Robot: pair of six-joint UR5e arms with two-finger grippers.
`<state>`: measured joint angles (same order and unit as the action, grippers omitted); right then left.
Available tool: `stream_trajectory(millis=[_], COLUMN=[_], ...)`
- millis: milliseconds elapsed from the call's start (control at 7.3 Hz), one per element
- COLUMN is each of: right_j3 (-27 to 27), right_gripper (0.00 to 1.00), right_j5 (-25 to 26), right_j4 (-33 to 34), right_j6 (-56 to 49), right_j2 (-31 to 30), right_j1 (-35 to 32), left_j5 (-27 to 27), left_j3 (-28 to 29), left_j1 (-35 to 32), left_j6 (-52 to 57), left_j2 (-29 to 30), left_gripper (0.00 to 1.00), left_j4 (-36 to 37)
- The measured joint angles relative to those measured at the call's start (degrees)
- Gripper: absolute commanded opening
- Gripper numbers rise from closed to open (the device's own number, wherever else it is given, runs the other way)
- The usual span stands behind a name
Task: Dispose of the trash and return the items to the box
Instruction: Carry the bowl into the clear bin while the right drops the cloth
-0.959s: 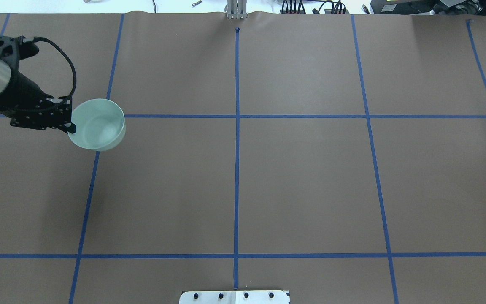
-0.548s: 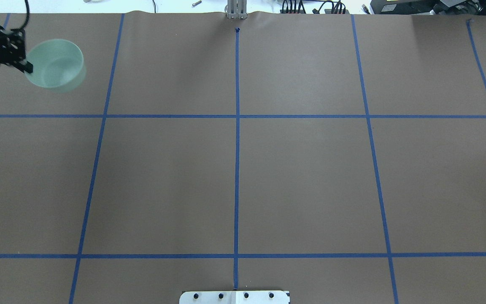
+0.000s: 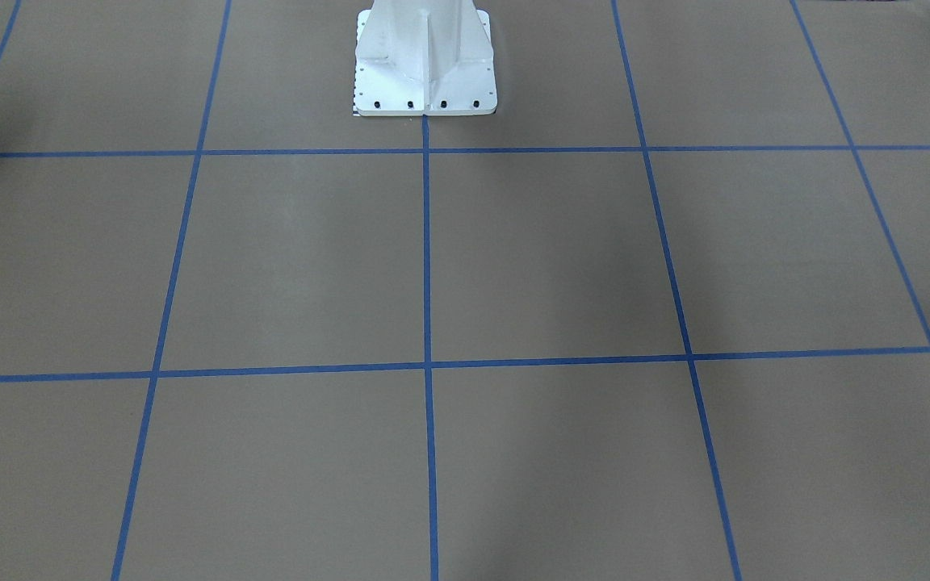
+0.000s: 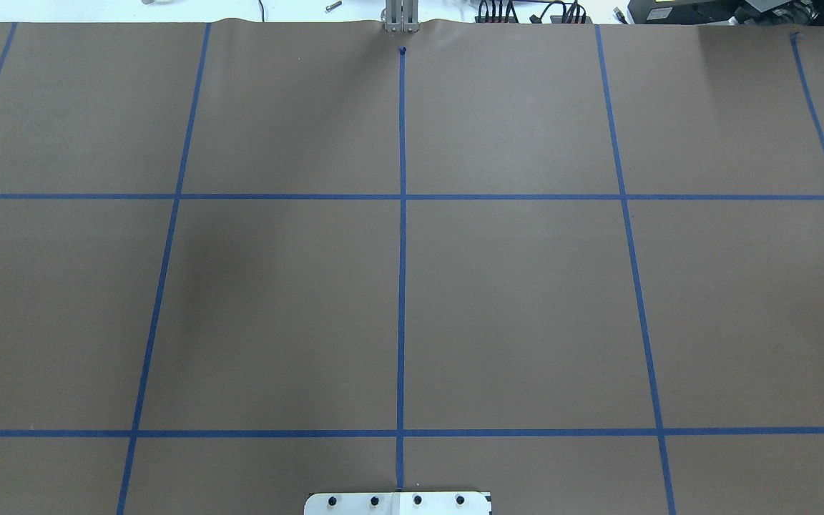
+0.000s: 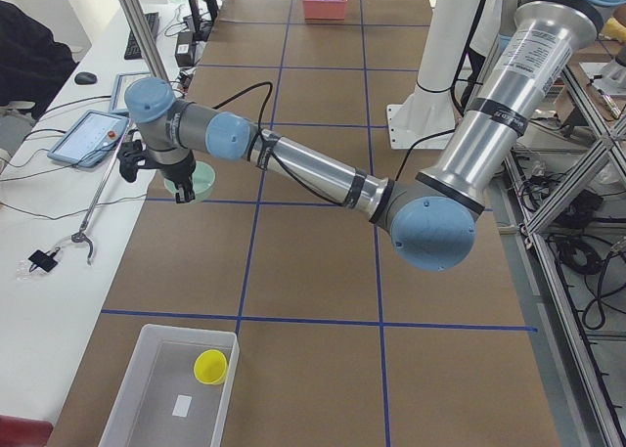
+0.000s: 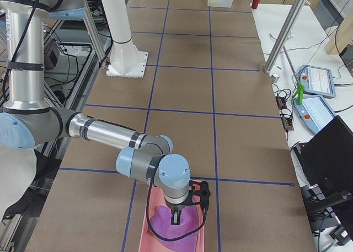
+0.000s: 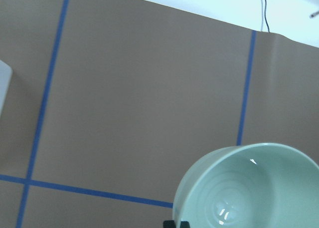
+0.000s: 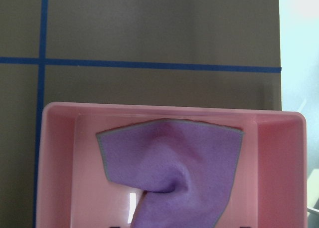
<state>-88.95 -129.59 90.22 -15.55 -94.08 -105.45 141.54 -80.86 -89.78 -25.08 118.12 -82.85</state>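
The pale green bowl (image 7: 259, 183) hangs clear of the brown-papered table (image 4: 512, 307), out by its far left corner, with my left gripper (image 5: 181, 193) pinched on the rim (the wrist view shows little of the grip itself). My right gripper (image 6: 176, 216) points down over the purple cloth (image 8: 174, 158) bunched in the pink box (image 8: 57, 163); it is opening and does not grip the cloth. The clear bin (image 5: 161, 369) holds a yellow cup (image 5: 210, 366).

Silver arms (image 5: 313, 170) — blue, perhaps plastic, caps (image 5: 430, 234)
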Motion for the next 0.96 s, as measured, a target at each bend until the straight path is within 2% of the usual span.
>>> stream_trajectory(millis=[274, 411, 685, 959], right_j3=[-4.6, -7.9, -13.4, -17.5], right_gripper=[1.00, 1.00, 1.00, 1.00], right_j5=[-6.0, -7.1, -7.7, -7.8], right_j4=[0.3, 0.4, 0.3, 0.3], right_j6=[7.4, 12.7, 21.9, 28.0], right_j2=[0.7, 0.8, 0.9, 0.9], right_j1=[1.5, 3.6, 8.3, 11.5], left_j5=[0.3, 0.4, -0.3, -8.0], left_j3=[9.8, 14.5, 26.6, 39.8], left_j1=[-5.5, -7.6, -10.6, -10.9], left_j6=[-3.5, -8.8, -21.5, -33.1], left_j2=[0.0, -0.5, -1.4, -1.2], left_gripper=[0.00, 0.00, 0.00, 0.00], left_j4=[-1.7, -5.4, -19.5, -37.3])
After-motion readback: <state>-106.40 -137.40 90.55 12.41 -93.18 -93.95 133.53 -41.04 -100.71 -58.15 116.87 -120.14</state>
